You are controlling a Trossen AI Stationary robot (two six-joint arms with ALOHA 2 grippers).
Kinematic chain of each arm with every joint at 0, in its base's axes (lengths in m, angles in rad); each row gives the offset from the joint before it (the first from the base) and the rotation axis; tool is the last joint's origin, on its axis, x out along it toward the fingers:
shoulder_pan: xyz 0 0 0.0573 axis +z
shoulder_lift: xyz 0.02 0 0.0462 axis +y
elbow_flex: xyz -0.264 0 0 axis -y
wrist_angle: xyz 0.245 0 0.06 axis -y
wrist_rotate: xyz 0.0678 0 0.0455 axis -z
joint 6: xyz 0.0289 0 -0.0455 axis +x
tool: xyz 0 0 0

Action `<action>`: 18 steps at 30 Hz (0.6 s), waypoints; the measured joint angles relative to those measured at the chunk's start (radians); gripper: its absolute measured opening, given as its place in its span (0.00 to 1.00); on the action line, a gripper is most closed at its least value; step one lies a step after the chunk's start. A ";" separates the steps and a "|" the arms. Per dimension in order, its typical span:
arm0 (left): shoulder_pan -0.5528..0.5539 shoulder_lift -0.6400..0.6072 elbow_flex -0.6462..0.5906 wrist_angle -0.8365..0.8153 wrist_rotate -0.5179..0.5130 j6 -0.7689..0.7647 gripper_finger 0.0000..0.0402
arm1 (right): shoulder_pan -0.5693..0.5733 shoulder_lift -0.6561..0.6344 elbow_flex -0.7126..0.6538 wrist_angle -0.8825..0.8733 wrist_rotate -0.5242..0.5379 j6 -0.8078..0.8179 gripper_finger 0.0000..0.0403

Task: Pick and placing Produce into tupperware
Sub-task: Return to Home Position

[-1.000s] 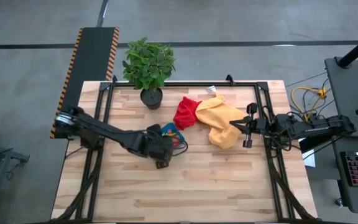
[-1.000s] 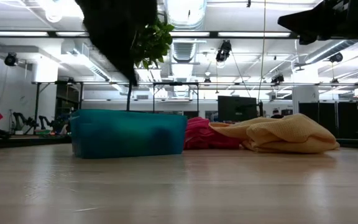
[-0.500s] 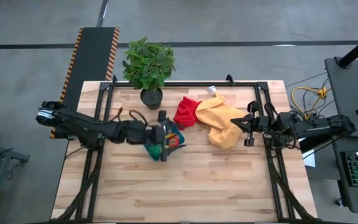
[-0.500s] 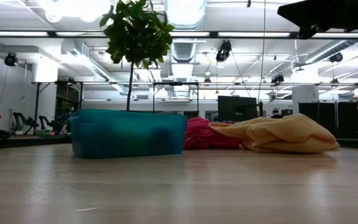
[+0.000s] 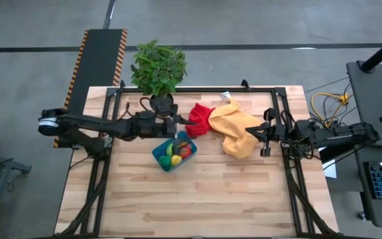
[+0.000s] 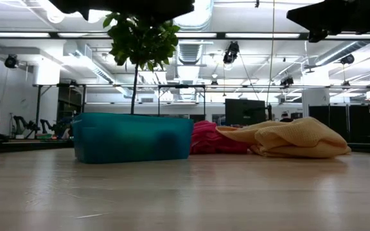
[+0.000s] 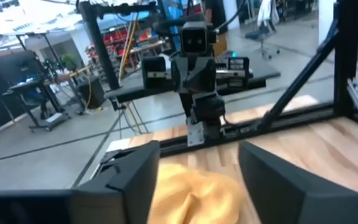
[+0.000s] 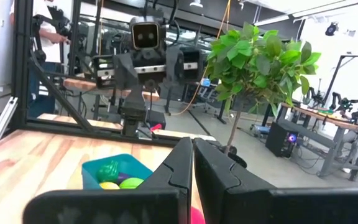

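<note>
Tupperware (image 5: 160, 159) holding toy produce (image 5: 176, 151) (red, green, yellow pieces) sits on the table (image 5: 197, 199) near the potted plant (image 5: 158, 70), a red cloth (image 5: 198, 119) and a yellow cloth (image 5: 236, 133) just beside it, the left gripper (image 5: 176, 123) spread empty between plant and container, the right gripper (image 5: 257, 135) pinched closed at the yellow cloth's outer edge.

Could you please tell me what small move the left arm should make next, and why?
Probably draw the left end effector back toward its own side of the table, to rest. It hangs open and empty near the plant pot, the container holds the produce, and none shows outside it.
</note>
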 joint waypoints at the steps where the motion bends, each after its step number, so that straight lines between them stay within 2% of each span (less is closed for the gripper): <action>1: 0.000 -0.018 0.000 -0.032 0.000 0.014 0.49 | 0.000 0.000 0.000 -0.001 0.000 0.000 0.02; 6: -0.001 -0.147 -0.032 -0.191 -0.001 0.006 0.25 | 0.000 0.000 0.000 -0.006 0.000 0.000 0.02; 10: -0.016 -0.265 -0.139 -0.203 0.000 -0.003 0.04 | 0.000 0.000 0.000 -0.008 0.000 0.000 0.02; 14: -0.028 -0.431 -0.247 -0.182 -0.015 -0.033 0.02 | 0.000 0.000 -0.001 -0.029 0.000 0.000 0.02; 18: -0.054 -0.614 -0.339 -0.228 -0.085 -0.036 0.00 | 0.000 0.000 -0.001 -0.036 0.000 0.000 0.02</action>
